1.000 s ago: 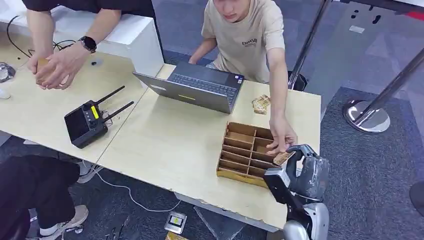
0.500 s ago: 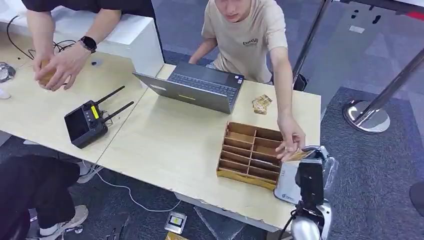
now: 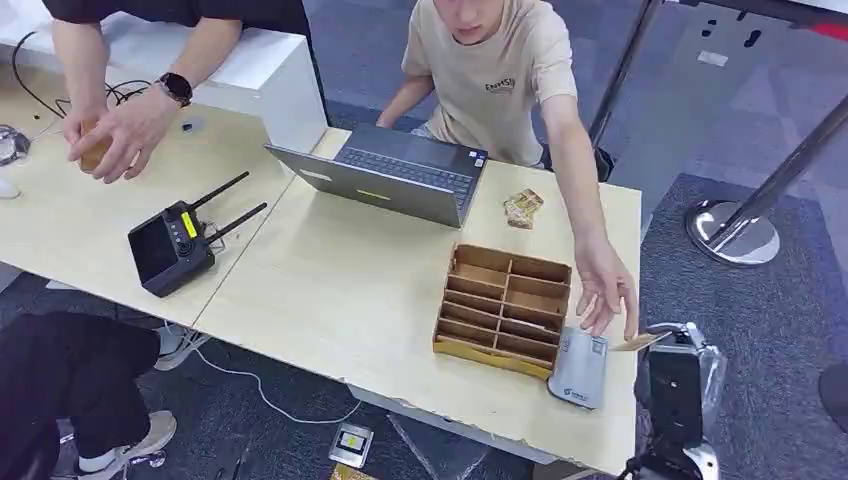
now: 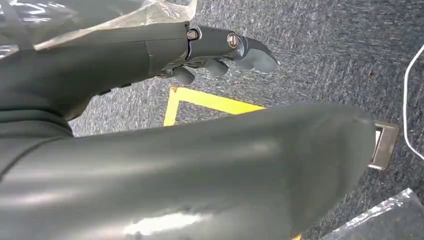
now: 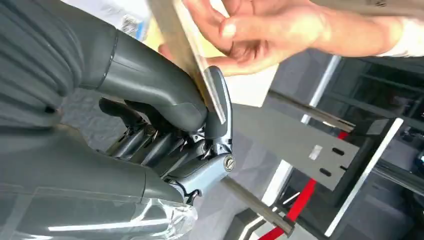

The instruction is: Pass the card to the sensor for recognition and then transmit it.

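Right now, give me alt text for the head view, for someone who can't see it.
The robot's right hand holds a card off the table's edge, and a person's hand reaches toward it. On the table lie a grey sensor, a wooden divided tray and a laptop.

Table (image 3: 350, 290) showing pale wood-grain w/ light edge. Divider box (image 3: 503, 310) on it looking tan-brown cardboard; sensor (image 3: 579, 367) just beside box showing grey w/ small white label. Card (image 3: 637, 343) near sensor appearing light brown. Right hand (image 3: 677, 385) by card showing dark grey/black. Laptop (image 3: 390, 180) beyond box looking dark grey w/ yellow sticker. Controller (image 3: 175, 245) well apart from box showing black w/ yellow-green strip. Carpet (image 3: 760, 320) around table looking blue-grey, speckled. Left hand (image 4: 220, 47) showing dark grey over carpet w/ yellow tape lines (image 4: 200, 102).
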Robot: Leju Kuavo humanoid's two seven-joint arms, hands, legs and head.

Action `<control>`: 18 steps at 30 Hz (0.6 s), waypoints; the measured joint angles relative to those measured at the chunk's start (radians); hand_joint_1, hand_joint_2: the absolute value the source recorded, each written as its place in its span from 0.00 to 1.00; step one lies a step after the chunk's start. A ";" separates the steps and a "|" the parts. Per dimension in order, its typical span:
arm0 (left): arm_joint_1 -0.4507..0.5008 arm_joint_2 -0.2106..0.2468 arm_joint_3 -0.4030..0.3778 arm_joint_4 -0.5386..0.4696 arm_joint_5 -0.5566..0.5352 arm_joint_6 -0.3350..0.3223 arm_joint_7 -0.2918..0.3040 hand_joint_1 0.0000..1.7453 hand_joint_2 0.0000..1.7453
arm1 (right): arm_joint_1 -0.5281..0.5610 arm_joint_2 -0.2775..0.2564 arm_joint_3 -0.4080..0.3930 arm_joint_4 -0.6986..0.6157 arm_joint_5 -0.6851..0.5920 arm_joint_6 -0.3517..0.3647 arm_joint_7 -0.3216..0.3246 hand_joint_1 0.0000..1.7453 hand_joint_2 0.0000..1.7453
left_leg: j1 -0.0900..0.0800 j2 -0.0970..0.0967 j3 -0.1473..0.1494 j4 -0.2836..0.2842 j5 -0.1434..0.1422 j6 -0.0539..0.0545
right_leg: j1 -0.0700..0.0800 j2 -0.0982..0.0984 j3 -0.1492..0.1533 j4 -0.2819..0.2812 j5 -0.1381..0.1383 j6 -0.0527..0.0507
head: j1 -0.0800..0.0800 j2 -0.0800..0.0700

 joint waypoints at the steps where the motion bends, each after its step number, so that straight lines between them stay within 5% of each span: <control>1: 0.000 0.000 0.000 0.000 0.004 0.002 0.000 0.00 0.00 | 0.011 -0.008 -0.003 -0.008 0.001 0.000 0.005 1.00 1.00 | 0.000 0.000 0.000 0.000 0.000 0.000 | 0.000 0.000 0.000 0.000 0.000 0.000 | 0.000 0.000; 18: 0.002 -0.002 0.010 0.000 0.029 0.013 -0.007 0.00 0.00 | 0.078 -0.067 0.001 0.021 -0.045 0.034 0.003 1.00 1.00 | 0.000 0.000 0.000 0.000 0.000 0.000 | 0.000 0.000 0.001 0.000 0.000 0.000 | 0.000 0.000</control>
